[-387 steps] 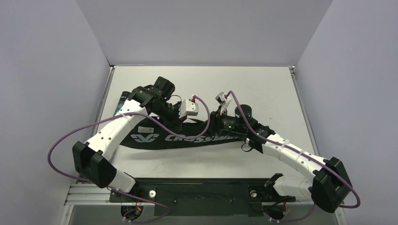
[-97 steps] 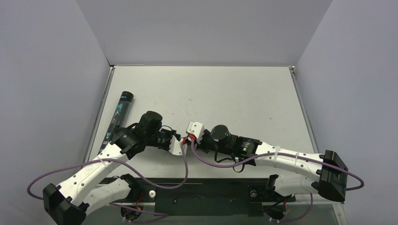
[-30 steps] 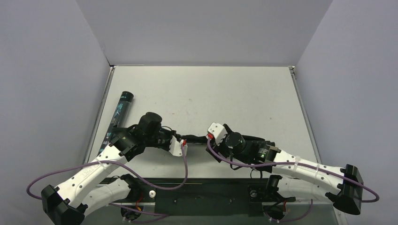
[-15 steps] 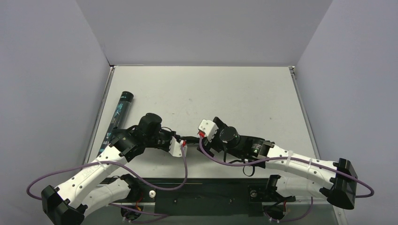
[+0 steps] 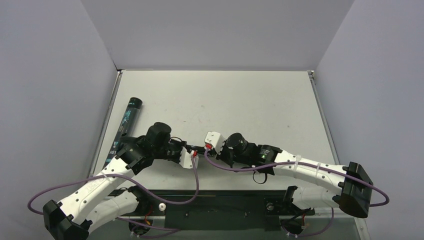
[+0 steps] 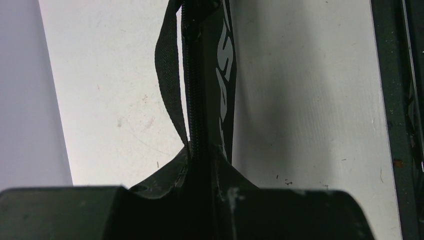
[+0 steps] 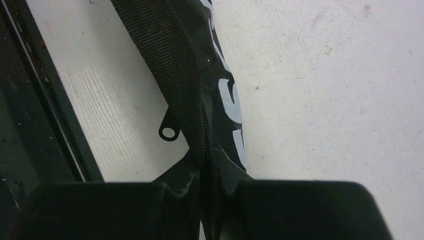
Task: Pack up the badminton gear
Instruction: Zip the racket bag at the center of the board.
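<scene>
Both arms meet low-centre in the top view, near the front edge of the grey table [image 5: 240, 100]. L gripper [image 6: 205, 192] is clamped on the zip seam of the black fabric racket bag w/ white lettering [image 6: 200, 100]. R gripper [image 7: 202, 187] is pinched tight on the same seam, facing it. The long black tube w/ teal print [image 5: 127, 122] lies far left, apart.
</scene>
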`<state>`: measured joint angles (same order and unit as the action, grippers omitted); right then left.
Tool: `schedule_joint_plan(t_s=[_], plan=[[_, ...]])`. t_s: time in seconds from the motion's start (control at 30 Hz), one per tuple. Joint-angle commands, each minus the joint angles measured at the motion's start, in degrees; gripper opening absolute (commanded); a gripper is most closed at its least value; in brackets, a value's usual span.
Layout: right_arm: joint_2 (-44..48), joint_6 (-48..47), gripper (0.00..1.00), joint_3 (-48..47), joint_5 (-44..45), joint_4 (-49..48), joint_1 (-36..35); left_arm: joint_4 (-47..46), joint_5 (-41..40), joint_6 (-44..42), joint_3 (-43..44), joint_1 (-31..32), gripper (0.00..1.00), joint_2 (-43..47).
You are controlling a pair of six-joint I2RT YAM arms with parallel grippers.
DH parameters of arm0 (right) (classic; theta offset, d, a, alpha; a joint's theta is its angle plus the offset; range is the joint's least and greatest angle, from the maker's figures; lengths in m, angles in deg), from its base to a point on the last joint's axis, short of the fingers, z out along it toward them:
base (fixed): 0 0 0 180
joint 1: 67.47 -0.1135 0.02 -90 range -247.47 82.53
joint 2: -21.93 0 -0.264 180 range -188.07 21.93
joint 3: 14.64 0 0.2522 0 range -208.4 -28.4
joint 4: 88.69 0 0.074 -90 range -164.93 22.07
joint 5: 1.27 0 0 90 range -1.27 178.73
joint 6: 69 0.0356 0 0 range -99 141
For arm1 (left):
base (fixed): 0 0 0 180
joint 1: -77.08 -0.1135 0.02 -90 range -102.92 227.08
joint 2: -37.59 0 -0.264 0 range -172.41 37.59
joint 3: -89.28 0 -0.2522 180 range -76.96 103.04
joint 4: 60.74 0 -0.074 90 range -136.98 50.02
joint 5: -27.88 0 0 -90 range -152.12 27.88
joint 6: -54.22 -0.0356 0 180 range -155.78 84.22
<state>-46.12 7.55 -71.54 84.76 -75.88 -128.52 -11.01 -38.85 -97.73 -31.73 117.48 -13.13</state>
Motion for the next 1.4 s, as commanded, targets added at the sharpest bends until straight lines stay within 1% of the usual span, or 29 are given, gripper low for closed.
schedule_joint_plan(t_s=[0.0, 0.03, 0.1, 0.17, 0.3, 0.43, 0.5, 0.53, 0.57, 0.67, 0.73, 0.77, 0.8, 0.83, 0.87, 0.9, 0.93, 0.97, 1.03, 1.07, 1.1, 1.17, 1.2, 1.3, 1.33, 1.37], plan=[[1.3, 0.7, 0.0, -3.9, -1.8, -0.4, -0.2, -9.7, 4.2, 3.8, 0.7, 0.5, 0.23, 1.2], [1.4, 0.7, 0.0, -4.3, -1.8, -0.4, -0.4, -10.2, 4.6, 4.6, 0.7, 0.8, 0.36, 0.8], [1.5, 0.8, 0.0, -4.8, -1.8, -0.3, -1.0, -11.6, 5.0, 6.7, 0.8, 2.0, 0.47, -0.4], [1.3, 1.2, 0.0, -5.3, -2.0, -0.3, -1.5, -12.7, 4.7, 8.4, 1.0, 3.7, 0.49, -2.0], [0.9, 1.4, 0.0, -5.9, -1.5, 0.2, -2.7, -13.8, 3.9, 8.6, 2.0, 6.5, 0.42, -5.0], [1.2, 1.7, 0.0, -5.5, -1.0, -0.1, -3.2, -12.3, 4.0, 7.4, 2.0, 7.0, 0.3, -6.1], [1.4, 1.7, 0.0, -5.1, -0.8, -0.2, -3.4, -12.1, 3.3, 7.2, 1.8, 7.0, 0.13, -5.9], [1.5, 1.8, 0.0, -5.0, -0.6, -0.2, -3.4, -11.9, 3.1, 7.1, 1.8, 7.0, 0.08, -5.8], [1.7, 1.9, 0.0, -4.5, -0.5, -0.4, -3.4, -11.3, 2.8, 7.0, 2.0, 7.0, 0.0, -5.7], [3.1, 2.6, 0.0, -3.2, 0.5, -1.1, -3.4, -9.9, 2.5, 5.9, 2.0, 7.0, 0.0, -5.2], [4.1, 4.1, 0.09, -2.4, 2.0, -1.5, -3.2, -9.9, 2.1, 5.6, 1.7, 7.0, 0.0, -4.7], [4.6, 4.7, 0.18, -1.9, 2.6, -1.5, -2.8, -10.0, 2.0, 5.8, 1.7, 7.0, 0.0, -4.7], [5.9, 6.1, 0.23, -1.5, 3.5, -1.5, -2.5, -9.9, 1.7, 6.2, 2.0, 6.9, 0.0, -4.8], [6.7, 7.0, 0.34, -0.7, 4.5, -1.8, -1.6, -9.9, 1.5, 6.6, 2.2, 6.9, 0.0, -5.1], [8.8, 8.9, 0.39, -0.3, 5.7, -2.1, -1.0, -10.0, 1.0, 7.8, 2.6, 6.8, 0.0, -5.3], [10.1, 9.8, 0.51, 0.9, 6.3, -2.6, 0.2, -10.2, 0.7, 8.5, 2.9, 6.8, 0.0, -5.7], [13.0, 11.9, 0.58, 1.6, 8.0, -3.0, 0.7, -10.6, 0.1, 10.4, 3.4, 6.4, 0.0, -5.9], [14.6, 12.7, 0.68, 2.7, 10.4, -3.7, 1.5, -10.9, -0.1, 11.5, 3.8, 6.1, 0.0, -6.5], [19.1, 15.9, 0.79, 3.4, 14.2, -3.7, 2.5, -11.7, -0.3, 15.0, 4.7, 4.6, 0.0, -7.6], [21.5, 18.3, 0.81, 2.8, 15.6, -2.6, 2.7, -12.3, -0.3, 17.1, 5.2, 3.3, 0.0, -8.2], [22.4, 19.9, 0.86, 2.3, 17.7, -1.6, 3.3, -12.7, -0.3, 18.0, 5.4, 2.6, 0.0, -8.6], [23.3, 25.2, 0.9, -0.5, 17.5, 3.1, 4.9, -14.4, -0.4, 20.2, 6.0, 0.4, 0.0, -9.5], [22.8, 29.0, 0.91, -2.1, 16.9, 5.8, 5.9, -15.4, -0.3, 21.6, 6.6, -1.2, 0.0, -10.1], [20.6, 36.0, 0.91, -3.2, 12.7, 6.3, 7.4, -17.7, -0.6, 25.0, 7.8, -4.9, 0.0, -11.6], [19.5, 39.8, 0.9, -2.8, 11.3, 4.2, 8.8, -18.6, -0.5, 25.7, 8.6, -5.7, 0.0, -12.3], [18.9, 41.7, 0.85, -2.6, 7.9, 2.9, 9.7, -18.9, -0.3, 26.7, 9.0, -7.2, 0.0, -12.6]])
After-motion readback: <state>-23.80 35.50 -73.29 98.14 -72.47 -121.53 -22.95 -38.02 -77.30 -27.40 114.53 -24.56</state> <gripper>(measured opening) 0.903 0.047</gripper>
